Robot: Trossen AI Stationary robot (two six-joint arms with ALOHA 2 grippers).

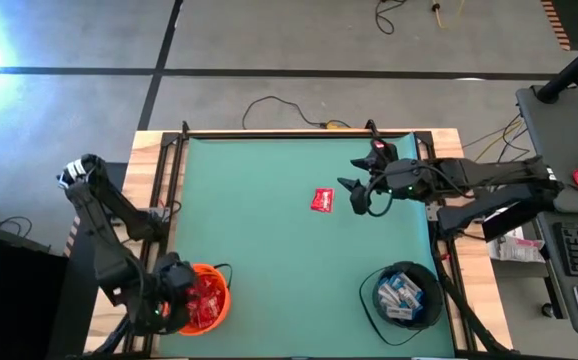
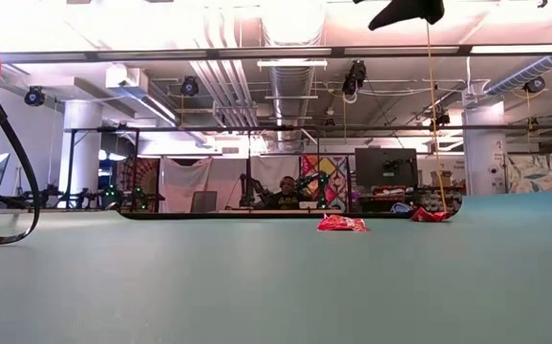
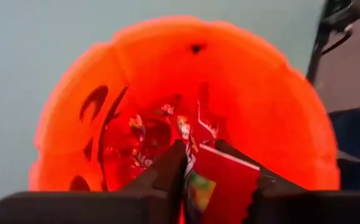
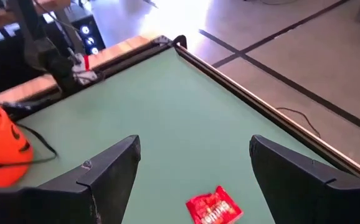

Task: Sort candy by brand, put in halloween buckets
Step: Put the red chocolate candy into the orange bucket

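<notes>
The wide bench point(image 1: 269, 260) with its green mat carried everything. On it stood two small round plastic buckets with thin black wire handles: one bright orange bucket point(image 1: 209, 297) at the near left corner and one black bucket point(image 1: 402, 294) at the near right.

The left hand point(image 3: 189, 180) hung directly over the orange bucket. Its fingers were nearly closed on one flat sweet in a shiny red wrapper point(image 3: 220, 183), pinched by its edge above the opening. Inside this bucket lay more red-wrapped sweets, too tangled for me to count. The black bucket held several narrow blue-and-white wrapped sweets point(image 1: 401, 296), also not countable.

The right hand point(image 1: 352, 190) hovered above the far middle of the bench, fingers spread wide and holding nothing. Just beside it, on the mat, lay one loose red-wrapped sweet point(image 1: 321, 200). The low view showed a second red scrap point(image 2: 430, 214) farther to the side, but I cannot tell whether it was a sweet.

I judge that such a sweet is very light, thin and crinkly, with a slippery foil. It lies flat, so the fingers should probably come straight down and close across its short side, pressing a little into the mat.
</notes>
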